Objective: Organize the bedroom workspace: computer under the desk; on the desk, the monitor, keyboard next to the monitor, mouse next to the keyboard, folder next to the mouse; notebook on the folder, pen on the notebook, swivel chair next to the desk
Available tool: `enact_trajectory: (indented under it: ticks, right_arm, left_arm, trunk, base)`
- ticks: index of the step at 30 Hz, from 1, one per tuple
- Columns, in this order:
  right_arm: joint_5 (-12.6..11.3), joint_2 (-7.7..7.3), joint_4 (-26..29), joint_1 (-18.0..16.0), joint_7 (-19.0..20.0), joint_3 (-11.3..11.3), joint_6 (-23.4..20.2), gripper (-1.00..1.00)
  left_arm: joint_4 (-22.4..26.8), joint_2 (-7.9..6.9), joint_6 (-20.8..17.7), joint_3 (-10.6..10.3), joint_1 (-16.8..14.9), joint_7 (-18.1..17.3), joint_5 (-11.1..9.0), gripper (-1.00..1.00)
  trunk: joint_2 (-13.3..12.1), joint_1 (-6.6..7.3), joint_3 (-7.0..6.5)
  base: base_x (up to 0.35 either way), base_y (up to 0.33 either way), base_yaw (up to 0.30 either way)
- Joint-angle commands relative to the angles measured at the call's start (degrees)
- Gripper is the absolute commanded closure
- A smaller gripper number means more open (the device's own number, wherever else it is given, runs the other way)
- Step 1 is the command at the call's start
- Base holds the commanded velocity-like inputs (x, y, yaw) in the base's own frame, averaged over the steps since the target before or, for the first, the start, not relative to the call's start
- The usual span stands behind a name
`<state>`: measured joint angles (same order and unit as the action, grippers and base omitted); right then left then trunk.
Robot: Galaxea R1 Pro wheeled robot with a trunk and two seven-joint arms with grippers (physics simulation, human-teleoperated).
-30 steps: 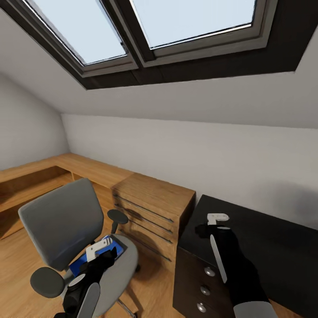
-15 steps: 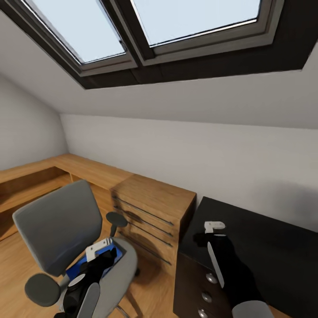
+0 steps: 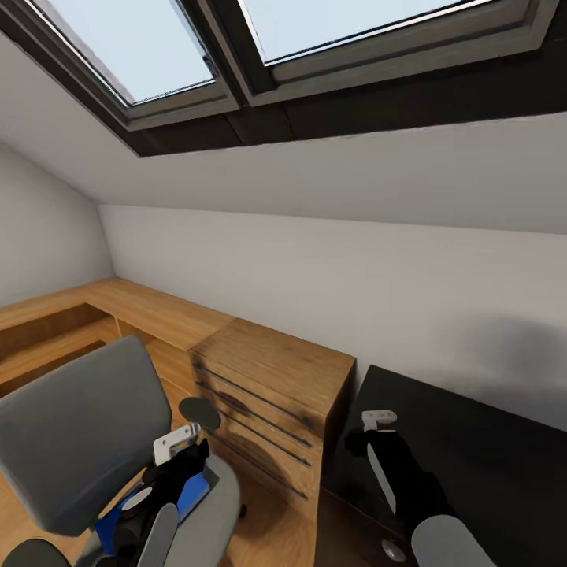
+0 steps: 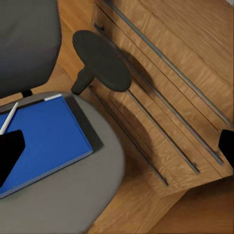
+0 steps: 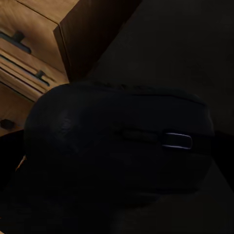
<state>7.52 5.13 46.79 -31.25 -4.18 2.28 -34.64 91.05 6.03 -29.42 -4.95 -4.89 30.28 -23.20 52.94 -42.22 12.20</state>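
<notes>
Right tool is clamped on the black mouse, held just over the near corner of the black bench, so the mouse isn't set down yet. Left tool hangs over the chair with its fingers spread wide, empty. Blue folder is still flat on the chair seat, long axis pointing from the backrest toward the wood drawers beside the bench, a thin light stick at its edge. Folder, notebook and pen all left to do.

Camera moved nearer; swivel chair now lower in head view. Right gripper now lower and slightly further left in view, over desk.
</notes>
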Motion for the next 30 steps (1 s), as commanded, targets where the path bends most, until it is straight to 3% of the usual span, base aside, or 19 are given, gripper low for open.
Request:
enact_trajectory:
  ticks: [1,6,12,13,17,23,30]
  right_arm:
    - [0.58,0.03,-1.01,-0.48,0.23,0.18,0.33,1.0]
    - [0.44,-0.45,-9.68,-4.13,0.23,0.31,4.4,1.0]
    - [0.13,-2.05,-26.58,-12.22,0.58,0.61,11.16,1.0]
    - [-2.73,-2.0,-29.3,-13.77,0.58,0.77,9.8,1.0]
    - [-5.03,-1.97,-29.54,-13.99,0.53,0.8,5.69,1.0]
    - [-5.32,-2.06,-29.49,-14.07,0.49,0.8,-0.15,1.0]
    - [-5.32,-2.13,-29.09,-14.1,0.49,0.8,-1.02,1.0]
  left_arm:
    - [0.12,0.0,-0.1,-0.08,-0.05,0.54,-0.6,-1.0]
    - [0.26,0.03,-0.14,-0.13,-0.03,0.49,-0.62,-1.0]
    - [1.03,0.14,-0.3,-0.16,-0.03,0.42,-0.62,-1.0]
    - [1.36,0.2,-0.22,-1.14,-0.03,0.51,-0.62,-1.0]
    - [1.35,0.02,-0.2,-1.58,-0.03,0.62,-0.62,-1.0]
    - [1.2,-0.05,-0.2,-1.64,-0.03,0.59,-0.62,-1.0]
    - [1.17,-0.05,-0.21,-1.64,-0.03,0.57,-0.62,-1.0]
  trunk:
    - [0.06,-0.04,0.09]
    - [0.06,-0.04,0.09]
    - [0.06,-0.04,0.09]
    - [0.06,-0.04,0.09]
    - [0.06,-0.04,0.09]
    - [0.06,-0.04,0.09]
    - [0.06,-0.04,0.09]
  base:
    - [0.3,0.0,0.0]
    - [0.156,0.0,0.0]
    - [0.026,0.0,0.0]
    - [0.0,0.0,0.0]
    - [0.0,0.0,0.0]
    - [0.0,0.0,0.0]
    - [-0.124,0.0,0.0]
